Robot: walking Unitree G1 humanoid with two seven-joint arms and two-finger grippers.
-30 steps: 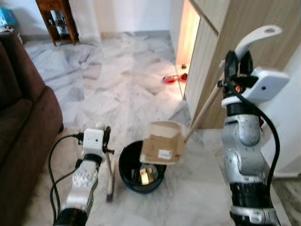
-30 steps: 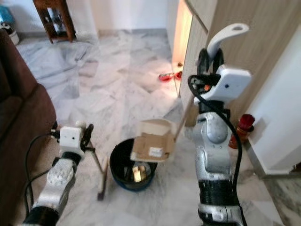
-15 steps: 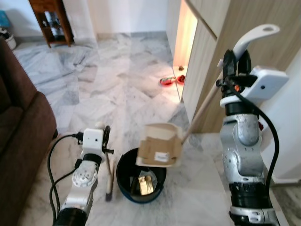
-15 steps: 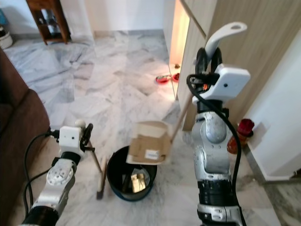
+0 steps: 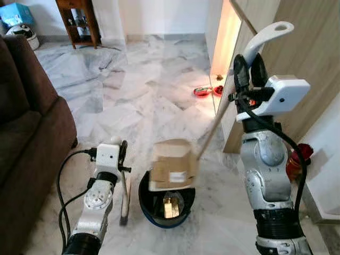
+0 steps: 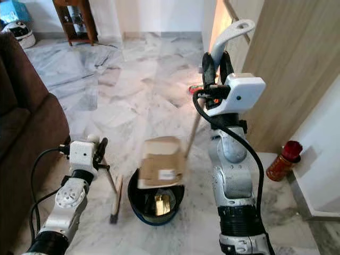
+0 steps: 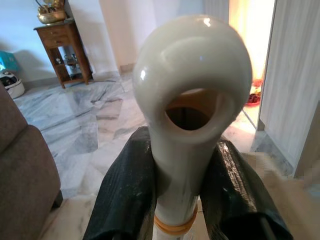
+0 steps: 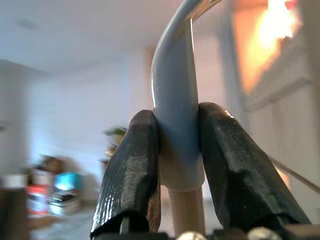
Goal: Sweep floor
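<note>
The right gripper [image 6: 216, 59] was raised high, its fingers [image 8: 131, 170] clamped on the white handle [image 5: 264, 38] of the dustpan [image 5: 171, 164]. From betw. the fingers a wooden shaft [image 6: 192, 133] slanted down to the pan, which hung tipped over the bin [image 6: 155, 198]. The pan looked like brown cardboard w/ a white label; its front edge was blurred and hid part of the bin's rim. Sth yellowish [image 5: 170, 205] lay inside the bin, too small to make out.

The left gripper [image 5: 121, 155] sat low, left of the bin, fingers [image 7: 124, 194] closed on the broom [image 6: 113, 197] just below its white looped end [image 7: 192, 85]. The broom ran down from the fingers to the floor [image 5: 138, 101]; its head was thin and dark, bristles hard to tell. In the left wrist view the shaft below the fingers was cut off.

The floor was grey-white marble tile, glossy. A brown sofa [image 5: 29, 133] stood left of the left gripper, cut off by the frame edge. A wood-panel cabinet [image 6: 287, 69] stood right of the right gripper, w/ warm light spilling through a gap beside it. Red bowls [image 5: 207, 91] sat on the floor near that gap. A red-and-brown bottle [image 6: 282, 160] stood by the wall, behind the right arm. Far back stood a dark wooden stand [image 5: 79, 21], w/ a blue box [image 6: 13, 10] and a white helmet-like obj. [image 6: 20, 32] nearby, small and unclear.
</note>
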